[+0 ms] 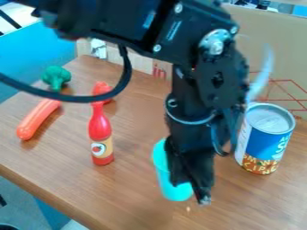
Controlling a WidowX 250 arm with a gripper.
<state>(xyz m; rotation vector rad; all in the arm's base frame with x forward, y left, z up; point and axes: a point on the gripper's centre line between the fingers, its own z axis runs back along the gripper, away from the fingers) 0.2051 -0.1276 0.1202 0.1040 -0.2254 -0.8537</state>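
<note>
While the black tool (193, 191) hangs down over the front middle of the table (135, 197), its lower end overlaps the right side of a turquoise cup (163, 173). Whether the tool is open, closed or gripping the cup, I cannot tell from this angle. The cup's left side and rounded lower end show past the black parts, and the rest is hidden behind them.

Above the tool, the black arm (144, 27) comes in from the top edge and upper left, with a black cable (69, 98) looping across the left part of the view. A pale, curved strip (262, 74) shows beside the arm's right side.

Right of the tool and apart from the cup, a can (264, 141) stands upright, its top grey and its label blue, white and orange-brown. Left of the cup, also apart from it, a red bottle (100, 128) stands upright with a tan label near its base. Just behind the bottle's neck is a rounded red thing (103, 89), partly hidden by the cable.

Farther left, an orange-red sausage (37, 120) lies slantwise, its upper end near a green broccoli piece (56, 75). Brown cardboard (282, 49) with red lines stands along the back.
</note>
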